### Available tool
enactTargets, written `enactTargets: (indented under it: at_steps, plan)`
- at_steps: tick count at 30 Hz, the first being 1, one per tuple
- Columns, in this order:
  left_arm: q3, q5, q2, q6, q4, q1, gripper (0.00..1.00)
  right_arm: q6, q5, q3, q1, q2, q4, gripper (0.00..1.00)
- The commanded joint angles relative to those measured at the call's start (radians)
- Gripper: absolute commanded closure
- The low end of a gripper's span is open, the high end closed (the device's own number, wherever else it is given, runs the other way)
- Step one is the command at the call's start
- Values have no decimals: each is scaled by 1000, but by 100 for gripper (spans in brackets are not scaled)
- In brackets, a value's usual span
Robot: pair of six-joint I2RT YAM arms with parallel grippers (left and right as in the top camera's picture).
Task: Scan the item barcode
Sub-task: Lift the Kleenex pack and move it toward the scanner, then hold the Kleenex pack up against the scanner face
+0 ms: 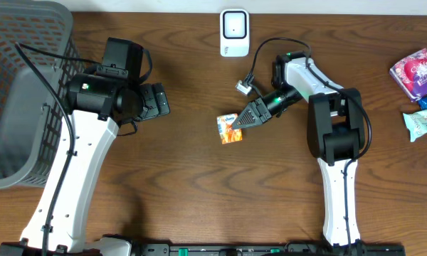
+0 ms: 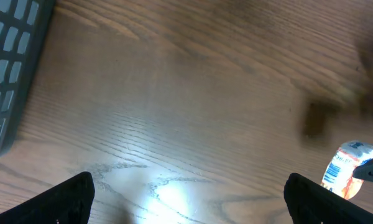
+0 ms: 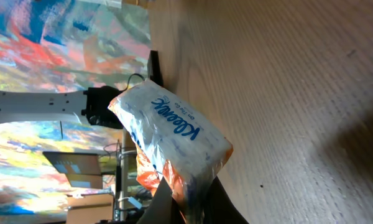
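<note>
The item is a small orange, white and blue Kleenex tissue pack (image 1: 230, 128), held just above the table at its middle. My right gripper (image 1: 245, 120) is shut on the pack's right edge. In the right wrist view the tissue pack (image 3: 174, 134) fills the centre, its wrapper pinched between the dark fingers (image 3: 165, 202) at the bottom. The white barcode scanner (image 1: 234, 32) stands at the table's far edge, above the pack. My left gripper (image 1: 157, 99) hangs open to the left over bare wood; its wrist view shows the pack (image 2: 343, 173) at the right edge.
A grey mesh basket (image 1: 25, 92) fills the far left of the table. At the right edge lie a pink-purple packet (image 1: 417, 72) and a pale green-blue packet (image 1: 423, 121). A cable with a white connector (image 1: 243, 87) runs by the right arm.
</note>
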Motion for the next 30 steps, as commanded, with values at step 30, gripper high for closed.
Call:
enactTargets:
  at_steps: [30]
  plan:
    - [8,-20,-3,6,-4,4,2,146,-288,431,-162,3,167,99]
